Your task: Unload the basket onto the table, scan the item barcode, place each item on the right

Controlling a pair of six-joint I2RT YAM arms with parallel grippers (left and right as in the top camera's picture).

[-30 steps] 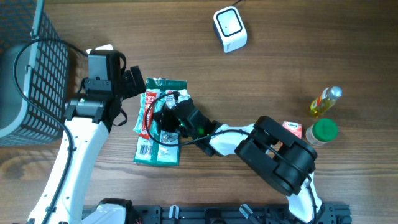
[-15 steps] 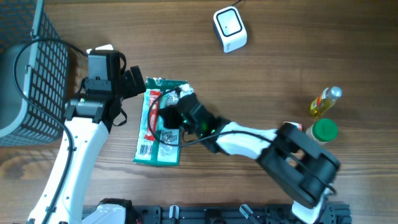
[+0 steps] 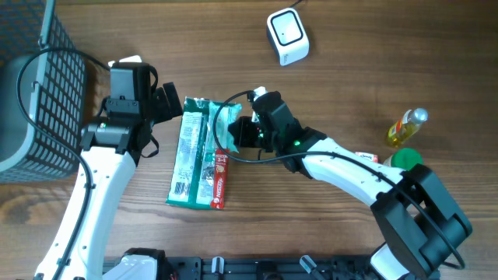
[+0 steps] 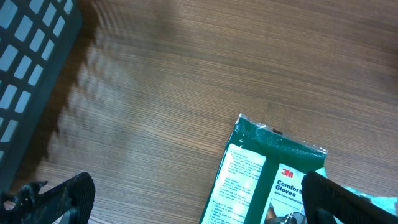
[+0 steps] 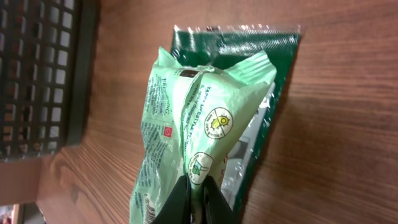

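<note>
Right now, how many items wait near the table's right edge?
3: a yellow bottle, a green-lidded jar beside it, and a small carton partly behind the right arm; the arm may hide more.

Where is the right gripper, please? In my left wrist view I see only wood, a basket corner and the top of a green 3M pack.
Observer: The right gripper is shut on the edge of a light green pouch and holds it over the green 3M pack.
Operator: And where is the scanner? I cannot find it in my view.
Observer: The white scanner stands farther from the robot and more to its right, well apart from the pouch.
</note>
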